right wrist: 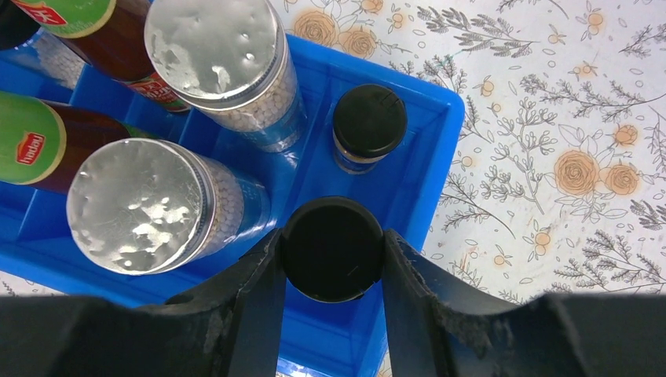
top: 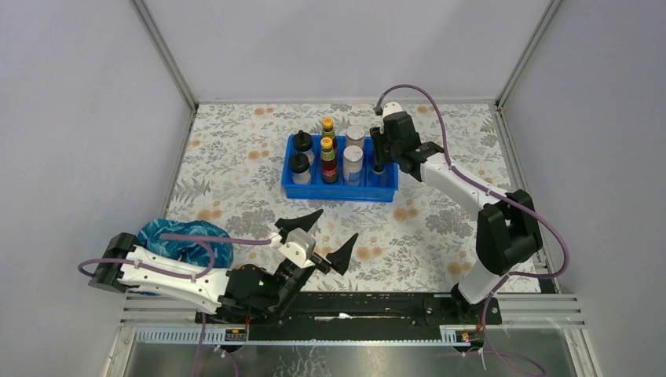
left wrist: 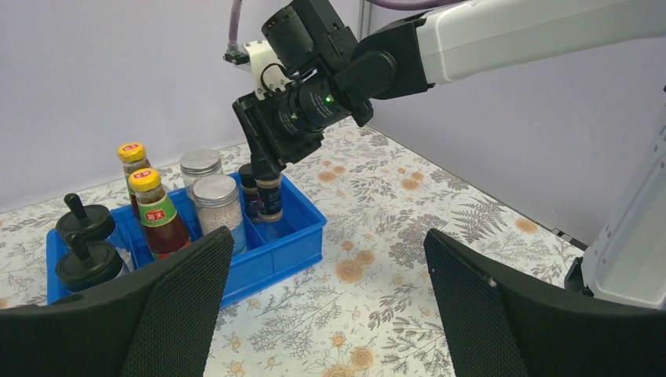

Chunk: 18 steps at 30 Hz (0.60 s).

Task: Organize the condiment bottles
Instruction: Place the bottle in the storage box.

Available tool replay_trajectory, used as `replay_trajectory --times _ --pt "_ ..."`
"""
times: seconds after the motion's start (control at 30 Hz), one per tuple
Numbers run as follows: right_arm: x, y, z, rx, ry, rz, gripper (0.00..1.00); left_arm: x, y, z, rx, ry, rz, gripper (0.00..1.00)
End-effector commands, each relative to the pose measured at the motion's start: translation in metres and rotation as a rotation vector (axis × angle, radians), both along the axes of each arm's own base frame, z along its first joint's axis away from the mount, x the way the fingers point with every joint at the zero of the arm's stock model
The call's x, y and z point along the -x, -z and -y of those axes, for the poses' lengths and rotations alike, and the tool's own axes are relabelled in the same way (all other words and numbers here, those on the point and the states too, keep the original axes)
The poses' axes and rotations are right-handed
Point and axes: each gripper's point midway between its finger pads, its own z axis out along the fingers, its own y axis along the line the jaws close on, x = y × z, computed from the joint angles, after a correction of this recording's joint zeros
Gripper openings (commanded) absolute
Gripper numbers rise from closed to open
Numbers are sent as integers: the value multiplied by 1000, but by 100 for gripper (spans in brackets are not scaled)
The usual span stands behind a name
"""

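Observation:
A blue tray (top: 338, 194) holds two black-domed bottles (top: 301, 153), two red-labelled yellow-capped bottles (top: 327, 146) and two silver-lidded jars (top: 353, 155). My right gripper (right wrist: 332, 251) reaches down into the tray's right-end compartment. It is shut on a tiny black-capped bottle (right wrist: 332, 247), pads on both sides of the cap. The second tiny bottle (right wrist: 369, 122) stands just behind it in the same compartment. In the left wrist view, the held bottle (left wrist: 269, 196) sits low inside the tray. My left gripper (top: 323, 236) is open and empty near the table's front.
A blue-green cloth (top: 184, 239) lies at the front left beside the left arm. The tray (left wrist: 275, 259) stands at the middle back of the floral tablecloth. Grey enclosure walls close the table on three sides.

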Motion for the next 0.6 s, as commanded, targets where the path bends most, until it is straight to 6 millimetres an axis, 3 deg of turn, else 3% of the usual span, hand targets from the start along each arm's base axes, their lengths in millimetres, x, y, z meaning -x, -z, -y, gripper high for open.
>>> replay_trajectory --times 0.0,0.57 --pt "-4 -1 -9 -18 -23 28 0 -2 -7 1 38 -1 -6 96" --pt "-2 11 -11 -18 -33 11 0 -5 -6 5 27 4 -6 96"
